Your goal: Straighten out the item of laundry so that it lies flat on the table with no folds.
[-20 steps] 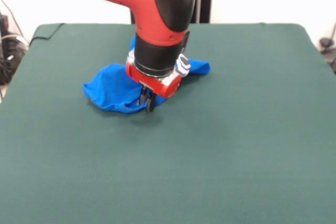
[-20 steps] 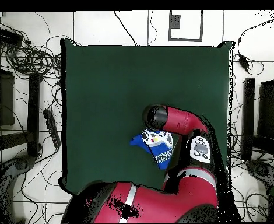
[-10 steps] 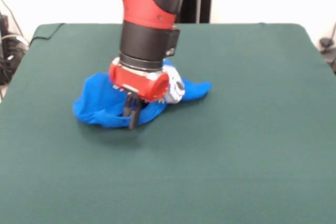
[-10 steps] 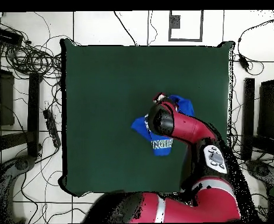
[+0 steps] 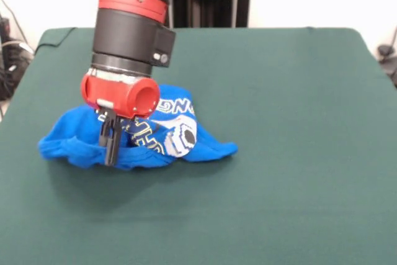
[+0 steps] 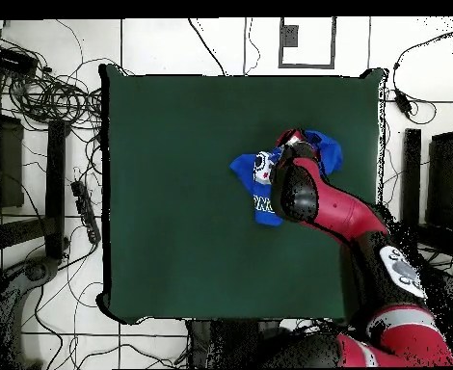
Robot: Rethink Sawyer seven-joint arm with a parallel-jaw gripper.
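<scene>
Left of centre in the front view, on the large dark green felt-covered table [image 5: 298, 172]: small bright blue short-sleeved T-shirt [image 5: 68, 144], bunched and rumpled, not flat, one blue lobe trailing toward the left edge. Just right of that lobe, black gripper [image 5: 110, 147] under the red and black arm's [image 5: 127, 35] red wrist, fingers [image 5: 108, 144] drawn together, pinching a raised fold of the blue cloth. Further right, white lettering and white-grey round emblem [image 5: 180, 136] facing up, then a blue tail of fabric tapering toward mid-frame; upper right of the table in the overhead view, same crumpled shirt half covered by the arm.
</scene>
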